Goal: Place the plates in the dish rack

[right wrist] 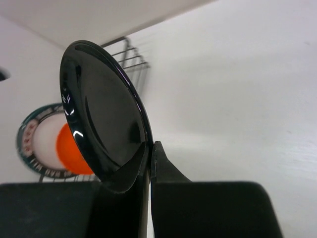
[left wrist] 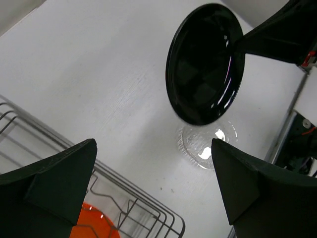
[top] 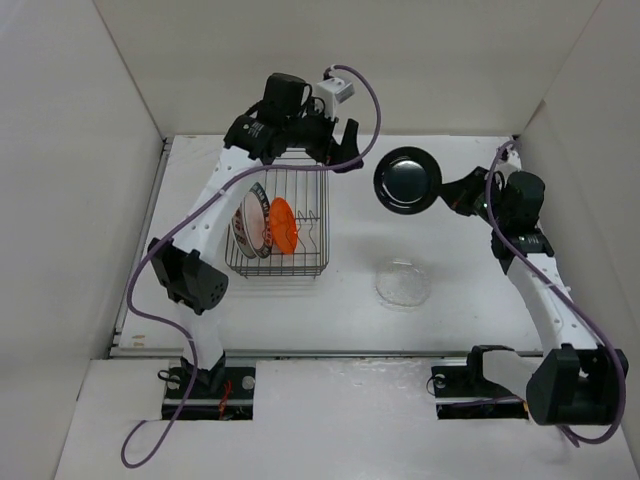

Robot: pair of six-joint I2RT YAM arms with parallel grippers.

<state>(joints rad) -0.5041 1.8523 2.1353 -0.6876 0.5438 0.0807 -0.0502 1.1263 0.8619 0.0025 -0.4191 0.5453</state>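
step in hand: carrying the fourth or so plate to the rack. the right gripper point(top: 447, 190) is clamped on the rim of the glossy black plate point(top: 407, 180) and holds it in the air, clear of the table point(top: 460, 330), to the right of the grey wire dish rack point(top: 310, 262) and well apart from it. the left gripper point(top: 340, 148) hangs over the far right corner of the rack with its jaws spread wide and nothing between them.

in the rack, an orange plate point(top: 283, 225) and a white plate with a dark green patterned rim point(top: 248, 222) stand on edge side by side in the near left part. whether another plate stands behind them i cannot tell. the clear glass plate point(top: 403, 283) lies flat on the table, near the rack's right side, not yet loaded.

the black plate shows almost its full round face to the overhead camera, hollow side up, so it is close to flat, pinched at its right edge. the racked plates stand upright with faces turned left and right, and the rack looks a little longer from near to far.

the next move, as i judge it, calls for handing the plate over to the open left gripper, rolling its wrist until the plate is on edge and parallel to the orange one, then lowering it between free dividers to the orange plate's right.
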